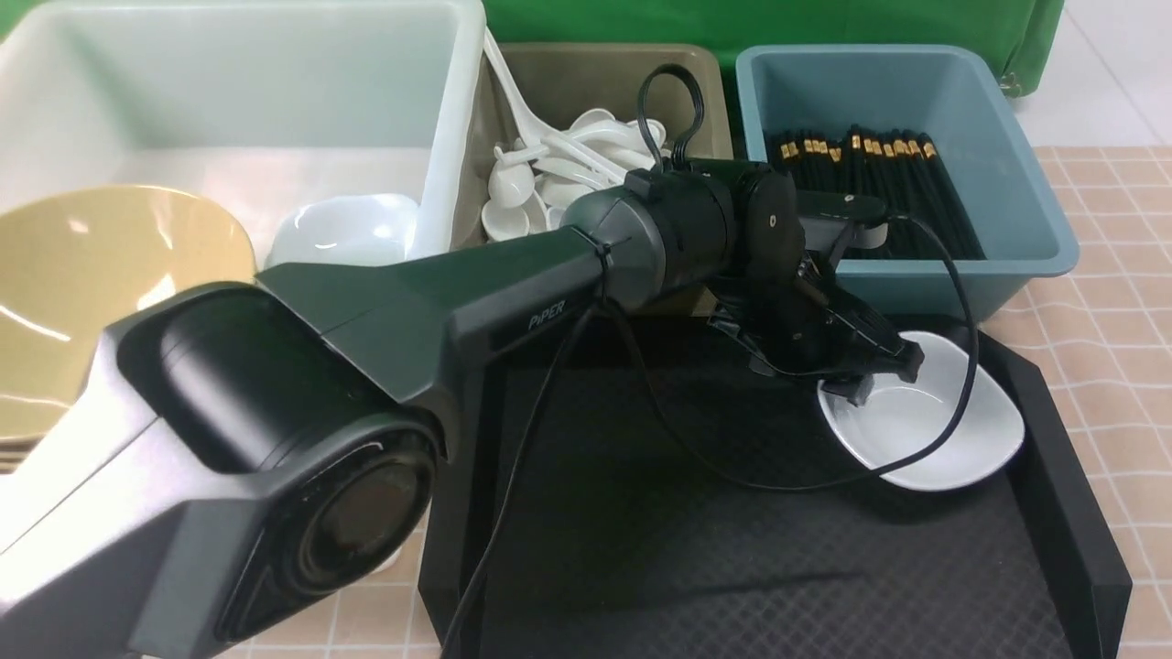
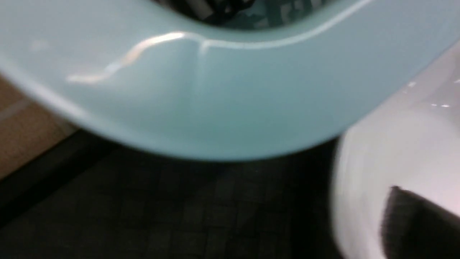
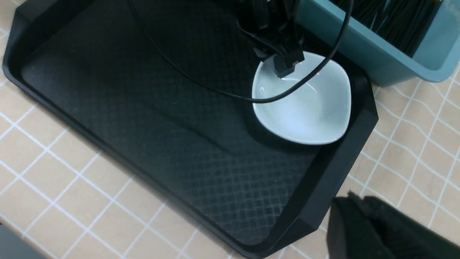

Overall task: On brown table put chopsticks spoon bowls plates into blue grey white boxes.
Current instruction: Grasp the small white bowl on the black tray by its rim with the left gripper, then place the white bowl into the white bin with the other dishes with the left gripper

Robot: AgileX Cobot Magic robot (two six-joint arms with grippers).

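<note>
A white bowl (image 1: 925,430) (image 3: 305,108) (image 2: 395,151) sits at the far right corner of the black tray (image 1: 641,513) (image 3: 107,90). My left arm reaches across the tray, and my left gripper (image 1: 881,377) (image 3: 284,66) is closing on the bowl's near-left rim. One of its fingers (image 2: 413,223) lies inside the bowl. The blue box (image 1: 1035,229) (image 2: 215,108) (image 3: 359,46) just behind holds black chopsticks (image 1: 879,183) (image 3: 391,21). My right gripper (image 3: 354,205) is shut and empty above the brown table (image 3: 54,151), beside the tray's corner. It is out of the front view.
The grey box (image 1: 595,73) at the back middle holds white spoons (image 1: 549,174). The white box (image 1: 449,119) at the back left holds another white bowl (image 1: 343,229). A yellow bowl (image 1: 101,275) stands at the left edge. My left arm's cable (image 1: 952,403) loops over the bowl.
</note>
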